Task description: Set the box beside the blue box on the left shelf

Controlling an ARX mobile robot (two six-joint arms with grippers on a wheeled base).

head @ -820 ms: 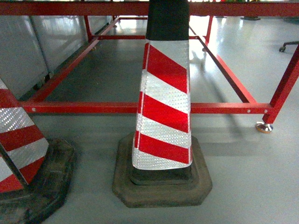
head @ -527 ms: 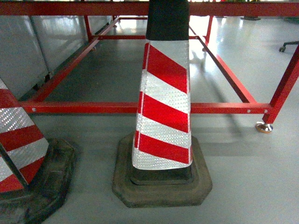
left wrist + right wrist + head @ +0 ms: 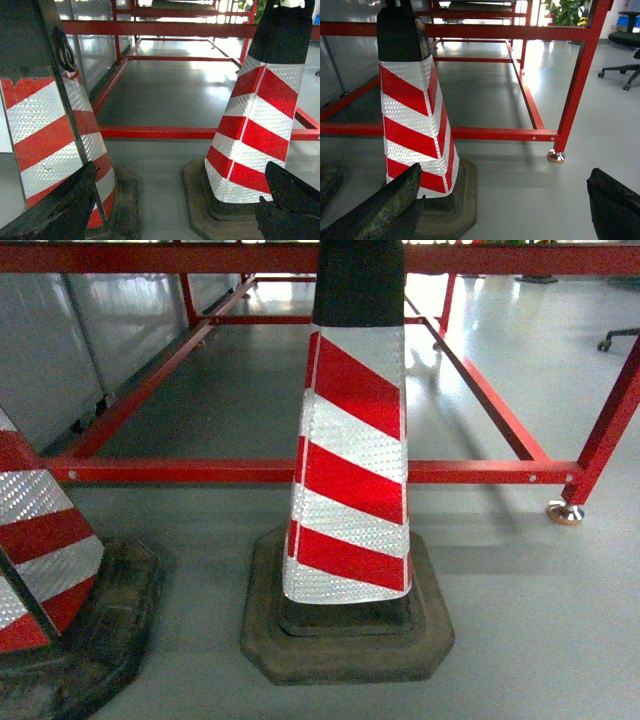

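The box, the blue box and the left shelf are all out of view. My left gripper (image 3: pixel 180 202) hangs low over the grey floor, open, its dark fingers (image 3: pixel 65 210) spread wide with nothing between them. It sits between two red-and-white striped traffic cones, one on its left (image 3: pixel 47 130) and one on its right (image 3: pixel 260 125). My right gripper (image 3: pixel 505 202) is also open and empty, with the middle cone (image 3: pixel 412 115) just beyond its left finger (image 3: pixel 385 207). Neither gripper shows in the head view.
A traffic cone (image 3: pixel 355 450) on a dark rubber base stands straight ahead, with a second cone (image 3: pixel 40 540) at the left edge. Behind them runs a red tubular frame (image 3: pixel 250 471) with a metal foot (image 3: pixel 565 512). Grey panels (image 3: pixel 60 350) line the left. An office chair (image 3: pixel 625 45) stands at the far right.
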